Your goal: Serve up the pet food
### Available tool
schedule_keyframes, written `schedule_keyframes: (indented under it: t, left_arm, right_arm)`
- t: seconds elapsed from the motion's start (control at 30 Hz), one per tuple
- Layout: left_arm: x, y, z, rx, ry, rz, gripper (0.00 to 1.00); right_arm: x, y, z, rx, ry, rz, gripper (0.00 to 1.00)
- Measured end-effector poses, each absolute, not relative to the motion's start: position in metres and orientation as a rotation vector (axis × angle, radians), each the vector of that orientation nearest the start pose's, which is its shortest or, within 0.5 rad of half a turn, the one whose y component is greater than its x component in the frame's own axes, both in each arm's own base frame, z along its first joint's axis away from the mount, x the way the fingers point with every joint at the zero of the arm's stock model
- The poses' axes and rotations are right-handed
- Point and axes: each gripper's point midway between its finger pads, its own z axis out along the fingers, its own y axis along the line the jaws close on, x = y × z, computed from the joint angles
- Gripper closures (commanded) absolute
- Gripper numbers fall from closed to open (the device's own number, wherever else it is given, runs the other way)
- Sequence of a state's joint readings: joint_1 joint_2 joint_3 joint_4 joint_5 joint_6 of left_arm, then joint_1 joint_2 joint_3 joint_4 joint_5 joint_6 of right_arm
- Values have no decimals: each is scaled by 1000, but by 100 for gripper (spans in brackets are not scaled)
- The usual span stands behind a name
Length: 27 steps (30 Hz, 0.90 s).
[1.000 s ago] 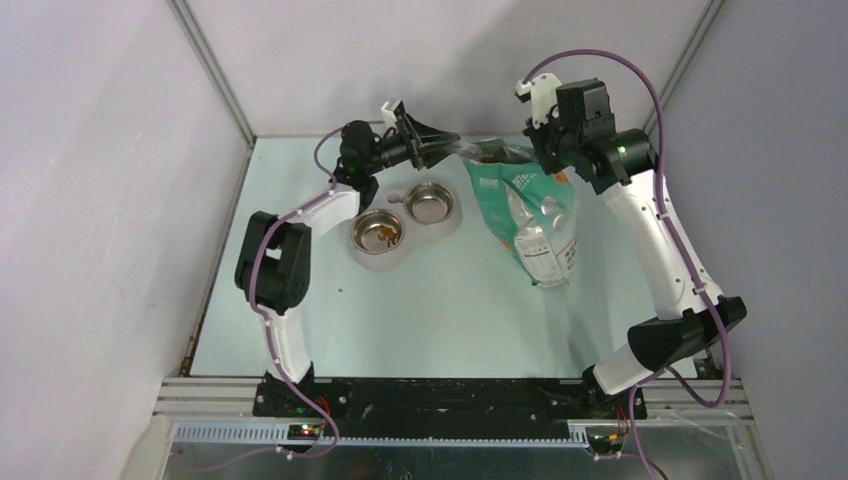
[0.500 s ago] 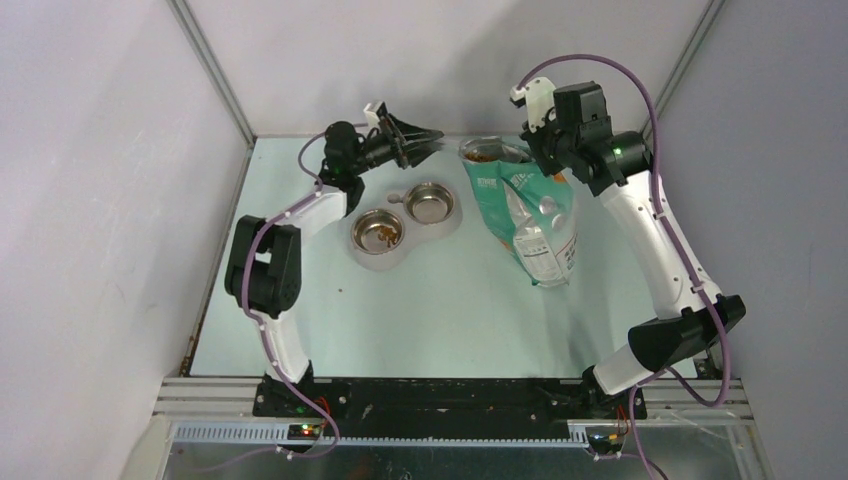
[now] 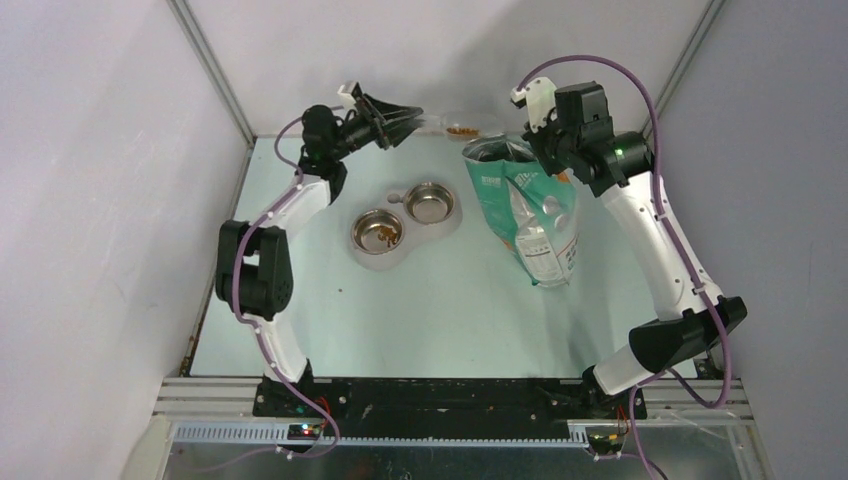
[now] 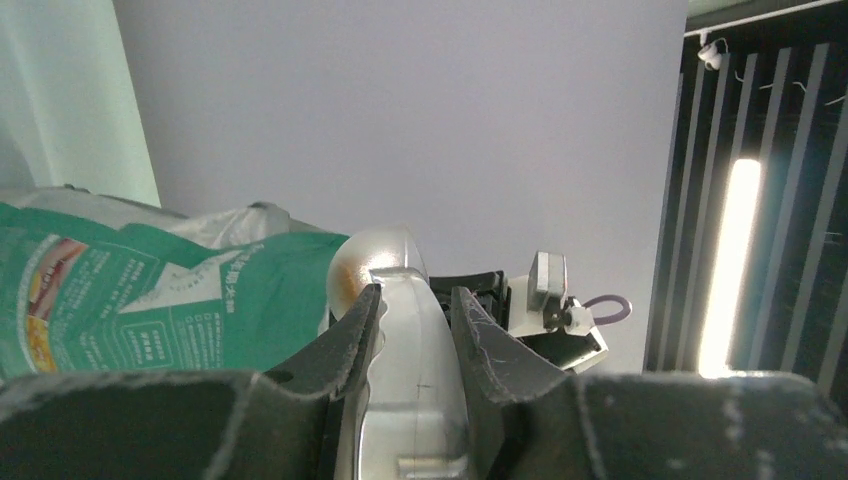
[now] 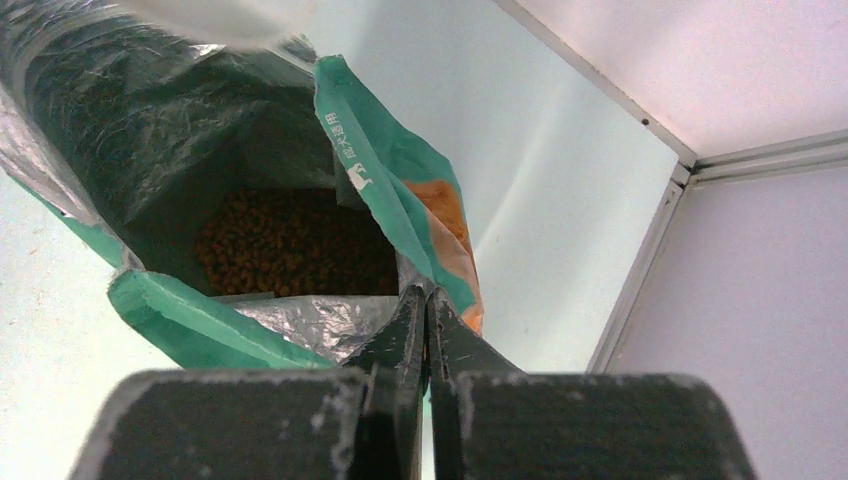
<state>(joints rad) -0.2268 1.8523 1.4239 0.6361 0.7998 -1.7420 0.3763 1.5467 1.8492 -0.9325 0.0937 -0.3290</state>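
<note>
My left gripper point(image 3: 400, 118) is shut on the handle of a clear plastic scoop point(image 4: 410, 330) and holds it high at the back, left of the bag. The scoop's cup holds brown-orange pet food point(image 3: 462, 131). The teal-green and white bag point(image 3: 525, 205) stands at the back right with its mouth open. My right gripper point(image 5: 426, 296) is shut on the bag's rim point(image 5: 440, 230) and holds it open. More pet food point(image 5: 290, 245) lies deep inside the bag. A little pet food point(image 3: 384, 234) sits in the left steel bowl point(image 3: 378, 232). The right steel bowl point(image 3: 430, 203) looks bare.
The two steel bowls sit in one pale holder point(image 3: 405, 252) below the scoop. The enclosure's back wall point(image 3: 440, 60) and side walls stand close round both arms. The pale green table surface point(image 3: 420, 320) runs forward to the arm bases.
My left gripper has drawn the scoop out of the bag, up and to the left, with pet food in its cup. The right arm and the bag have held still.
</note>
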Motion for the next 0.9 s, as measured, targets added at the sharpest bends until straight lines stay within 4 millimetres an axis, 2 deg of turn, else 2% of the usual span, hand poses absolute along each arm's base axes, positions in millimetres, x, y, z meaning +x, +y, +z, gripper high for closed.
schedule_keyframes:
  t: [0.27,0.37,0.5,0.63,0.77,0.9]
  left_arm:
    - [474,-235,355,-567,1748,-1980,100]
    - [481,-218,349,-590,1737,-1942,100]
    - [485,-190,330,-638,1734,-1874,100]
    - [489,-170,301,-684,1751,-1809,100]
    - [485,-166,281,-675,1778,-1768,100]
    - [486,-165,270,-609,1795,-1715,100]
  right_arm:
    - [390,113,332,-692,2083,-104,100]
    - [390,112,333,-688,2082,-105,100]
    - [389,112,333,-686,2077,-105,100]
    - [389,110,334,-677,2072,-106,100]
    - [391,108,334,-661,2070,-104,100]
    - [391,108,334,-655,2067,-97,100]
